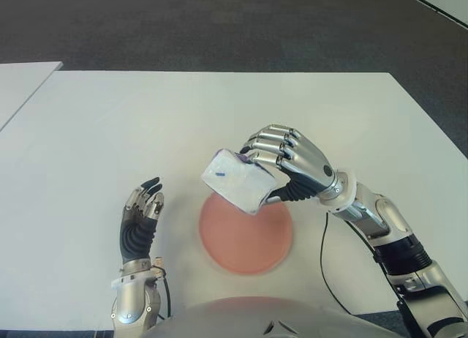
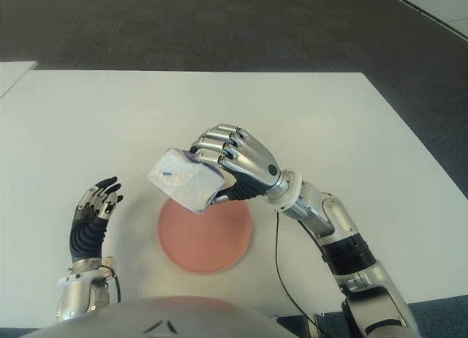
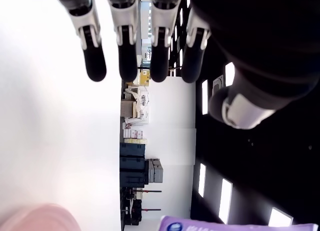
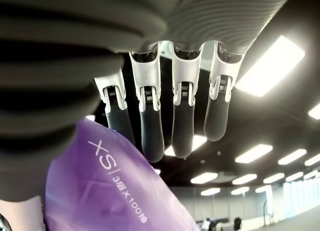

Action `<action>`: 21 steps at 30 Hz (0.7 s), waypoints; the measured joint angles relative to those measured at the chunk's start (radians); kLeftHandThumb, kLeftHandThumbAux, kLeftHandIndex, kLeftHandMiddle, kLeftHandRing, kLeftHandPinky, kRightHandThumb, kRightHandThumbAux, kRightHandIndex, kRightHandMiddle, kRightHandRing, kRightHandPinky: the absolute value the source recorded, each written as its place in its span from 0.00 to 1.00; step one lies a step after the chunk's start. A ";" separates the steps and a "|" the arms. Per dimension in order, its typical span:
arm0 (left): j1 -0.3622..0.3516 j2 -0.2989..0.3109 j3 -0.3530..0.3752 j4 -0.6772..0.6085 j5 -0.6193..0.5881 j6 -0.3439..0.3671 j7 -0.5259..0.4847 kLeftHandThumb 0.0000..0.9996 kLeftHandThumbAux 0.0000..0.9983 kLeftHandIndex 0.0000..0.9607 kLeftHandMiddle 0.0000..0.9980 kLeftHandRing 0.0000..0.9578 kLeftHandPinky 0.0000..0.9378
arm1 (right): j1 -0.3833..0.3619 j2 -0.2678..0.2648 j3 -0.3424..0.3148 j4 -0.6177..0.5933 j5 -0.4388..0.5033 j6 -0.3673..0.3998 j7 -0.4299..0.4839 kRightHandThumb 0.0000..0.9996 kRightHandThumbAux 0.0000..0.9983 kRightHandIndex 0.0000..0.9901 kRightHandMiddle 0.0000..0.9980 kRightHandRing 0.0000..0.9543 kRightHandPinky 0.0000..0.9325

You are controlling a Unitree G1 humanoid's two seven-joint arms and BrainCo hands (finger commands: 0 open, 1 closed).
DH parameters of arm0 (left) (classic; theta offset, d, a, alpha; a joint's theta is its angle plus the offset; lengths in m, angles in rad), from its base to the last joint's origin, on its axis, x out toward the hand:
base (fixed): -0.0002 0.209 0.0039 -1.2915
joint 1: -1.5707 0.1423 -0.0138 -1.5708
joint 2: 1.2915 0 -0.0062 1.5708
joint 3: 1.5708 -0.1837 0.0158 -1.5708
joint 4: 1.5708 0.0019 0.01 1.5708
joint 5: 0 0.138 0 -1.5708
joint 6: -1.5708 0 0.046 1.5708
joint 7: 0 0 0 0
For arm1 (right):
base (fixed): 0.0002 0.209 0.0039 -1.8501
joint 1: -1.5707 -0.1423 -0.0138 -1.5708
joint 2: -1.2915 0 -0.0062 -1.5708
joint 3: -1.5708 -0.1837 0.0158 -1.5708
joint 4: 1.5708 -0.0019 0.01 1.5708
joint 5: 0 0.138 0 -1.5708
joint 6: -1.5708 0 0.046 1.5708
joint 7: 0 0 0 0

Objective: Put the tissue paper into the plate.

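A white and purple tissue pack hangs in the air above the far edge of the pink plate, gripped by my right hand, whose fingers curl over its top. The right wrist view shows the purple wrapper pressed against the palm under those fingers. The plate lies flat on the white table, close to my body. My left hand stands left of the plate with fingers extended and nothing in it; its wrist view shows the straight fingertips.
A second white table adjoins at the far left. Dark carpet runs beyond the table's far edge. A black cable hangs from the right forearm over the table's near right part.
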 measured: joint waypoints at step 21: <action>-0.002 -0.003 0.000 0.001 0.000 0.004 0.000 0.30 0.60 0.29 0.23 0.25 0.29 | 0.043 0.069 -0.016 0.062 -0.003 -0.139 -0.001 0.71 0.72 0.44 0.81 0.82 0.84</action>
